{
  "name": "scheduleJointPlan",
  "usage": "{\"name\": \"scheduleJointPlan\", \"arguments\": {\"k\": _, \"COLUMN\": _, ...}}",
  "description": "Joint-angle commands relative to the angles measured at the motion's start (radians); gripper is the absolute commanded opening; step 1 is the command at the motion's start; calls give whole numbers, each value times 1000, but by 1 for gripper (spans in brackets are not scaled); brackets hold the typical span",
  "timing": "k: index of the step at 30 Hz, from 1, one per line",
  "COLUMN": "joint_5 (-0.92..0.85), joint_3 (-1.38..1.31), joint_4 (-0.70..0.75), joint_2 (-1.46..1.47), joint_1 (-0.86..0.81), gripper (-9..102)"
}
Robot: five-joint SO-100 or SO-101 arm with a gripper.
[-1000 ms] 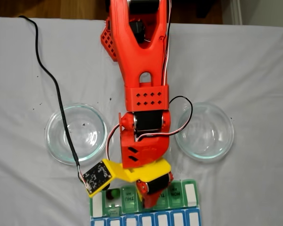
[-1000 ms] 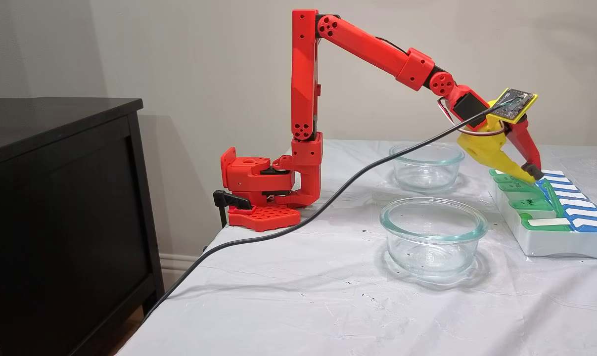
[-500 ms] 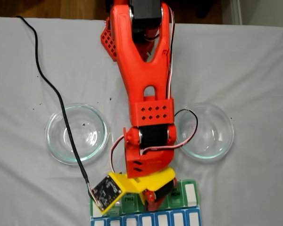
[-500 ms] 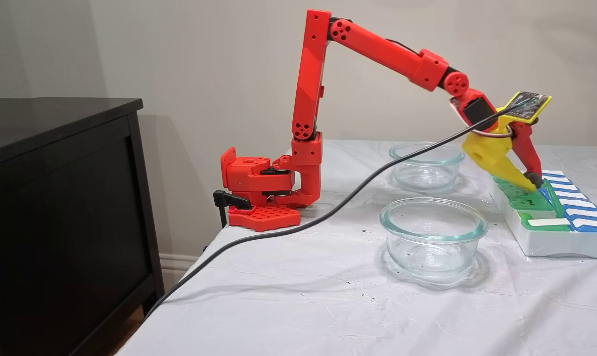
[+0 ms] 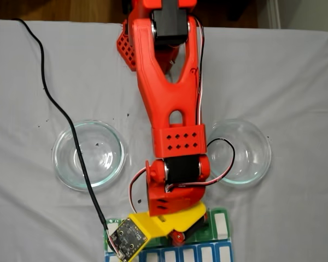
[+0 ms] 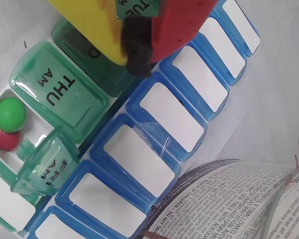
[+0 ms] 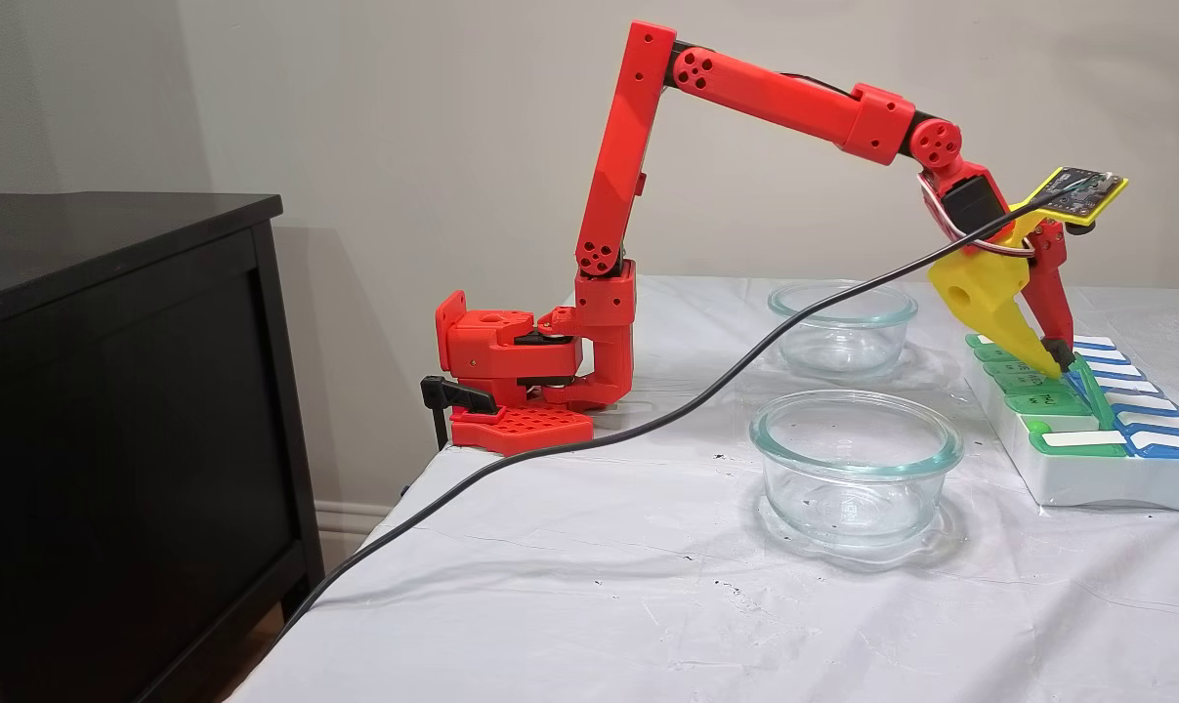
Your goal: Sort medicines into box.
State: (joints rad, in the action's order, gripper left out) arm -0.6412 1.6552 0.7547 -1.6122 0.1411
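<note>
Two glass dishes (image 7: 856, 467) (image 7: 842, 327) beside box (image 7: 1087, 469); raised FRI lid (image 6: 45, 167) near fingers (image 6: 97, 30).

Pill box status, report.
Hand shut, empty, over the box. FRI lid open: green pill, red pill inside. Nothing blocking.

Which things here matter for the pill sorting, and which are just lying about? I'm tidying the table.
Job:
- pill box
- green pill and red pill in its open FRI compartment
- claw, shut, over the box

Lying about:
- two glass bowls, no pills visible inside
- printed leaflet
- black cable
</note>
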Motion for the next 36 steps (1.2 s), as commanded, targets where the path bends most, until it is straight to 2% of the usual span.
{"name": "scheduleJointPlan", "arguments": {"k": 1, "joint_5": -18, "joint_3": -107, "joint_4": 101, "joint_2": 18, "joint_1": 6, "gripper": 0}}
{"name": "scheduleJointPlan", "arguments": {"k": 11, "joint_5": 18, "joint_3": -225, "joint_4": 255, "joint_2": 48, "joint_1": -11, "gripper": 0}}
{"name": "scheduleJointPlan", "arguments": {"k": 23, "joint_5": 5, "joint_3": -272, "joint_4": 255, "joint_2": 101, "joint_1": -44, "gripper": 0}}
{"name": "scheduleJointPlan", "arguments": {"k": 28, "joint_5": 5, "joint_3": -275, "joint_4": 299, "joint_2": 112, "joint_1": -37, "gripper": 0}}
{"name": "scheduleJointPlan", "arguments": {"k": 33, "joint_5": 23, "joint_3": -265, "joint_4": 268, "joint_2": 41, "joint_1": -51, "gripper": 0}}
{"name": "scheduleJointPlan", "arguments": {"k": 36, "joint_5": 41, "joint_3": -192, "joint_4": 160, "joint_2": -78, "joint_1": -81, "gripper": 0}}
